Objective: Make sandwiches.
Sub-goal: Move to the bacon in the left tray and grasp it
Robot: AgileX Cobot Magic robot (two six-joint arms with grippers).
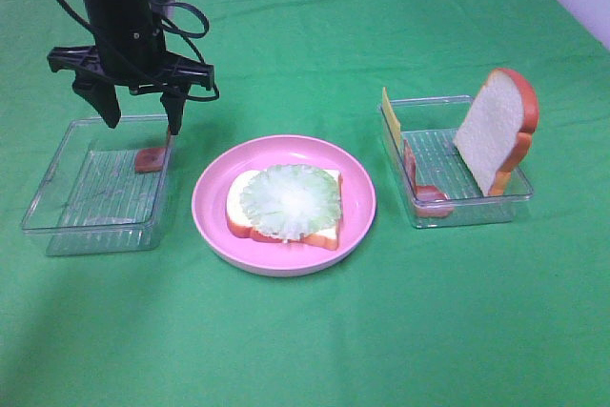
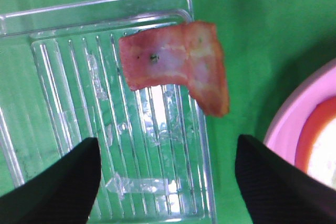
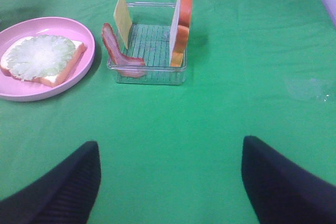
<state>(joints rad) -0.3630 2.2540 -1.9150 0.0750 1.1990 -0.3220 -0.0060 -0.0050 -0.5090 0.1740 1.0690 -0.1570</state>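
left wrist bacon (image 2: 176, 66), right wrist cheese (image 3: 123, 17)

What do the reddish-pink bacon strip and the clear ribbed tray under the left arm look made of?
Reddish-pink bacon strip: probably soft rubber or vinyl, matte; it bends where it crosses the tray's rim. Clear ribbed tray: thin stiff plastic, glossy; see-through, with moulded ridges and glare on its rim.

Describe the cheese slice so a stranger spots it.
Right of the pink plate sits a clear tray. The cheese slice stands upright at its far left corner. It is thin and yellow, unlike the red bacon and white bread beside it.
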